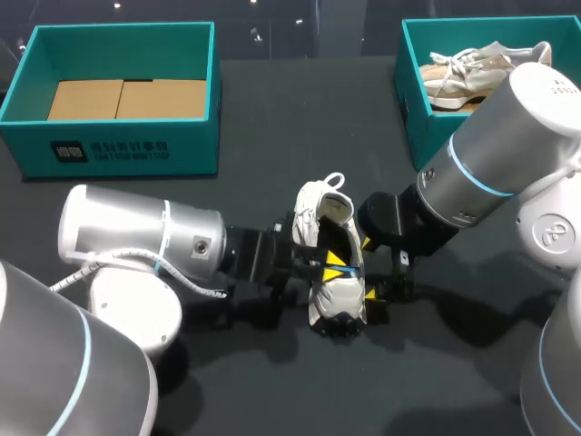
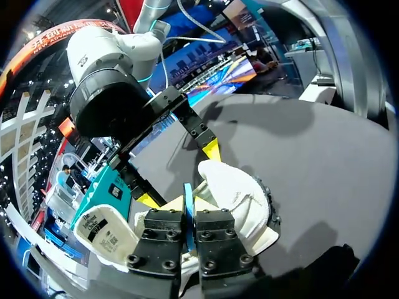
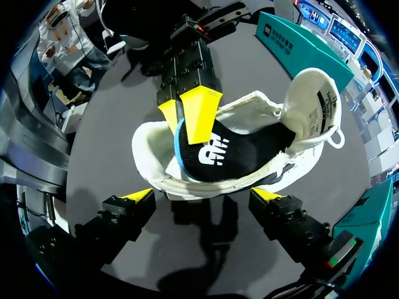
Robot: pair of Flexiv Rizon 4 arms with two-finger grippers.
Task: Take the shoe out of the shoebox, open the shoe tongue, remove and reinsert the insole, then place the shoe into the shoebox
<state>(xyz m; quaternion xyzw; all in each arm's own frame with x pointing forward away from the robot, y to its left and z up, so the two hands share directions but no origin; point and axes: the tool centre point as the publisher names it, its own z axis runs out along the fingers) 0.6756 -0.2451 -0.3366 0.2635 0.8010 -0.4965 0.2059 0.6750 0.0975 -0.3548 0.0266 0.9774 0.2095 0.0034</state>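
A white sneaker (image 1: 329, 213) stands upright in the middle of the black table, its opening facing up. Its tongue (image 3: 312, 93) is folded back. Inside sits a black insole (image 3: 240, 156) with a blue edge. My left gripper (image 3: 189, 115) comes in from the left and is shut on that blue edge (image 2: 187, 199) at the shoe's (image 2: 240, 190) opening. My right gripper (image 3: 206, 198) stands open beside the shoe (image 3: 156, 165), both yellow fingertips along its side, holding nothing. In the head view it (image 1: 370, 268) is just right of the shoe.
A teal shoebox (image 1: 27, 77) with cardboard inside stands at the back left. A second teal box (image 1: 410, 91) at the back right holds a beige shoe (image 1: 472, 68). My two arms crowd the table's middle.
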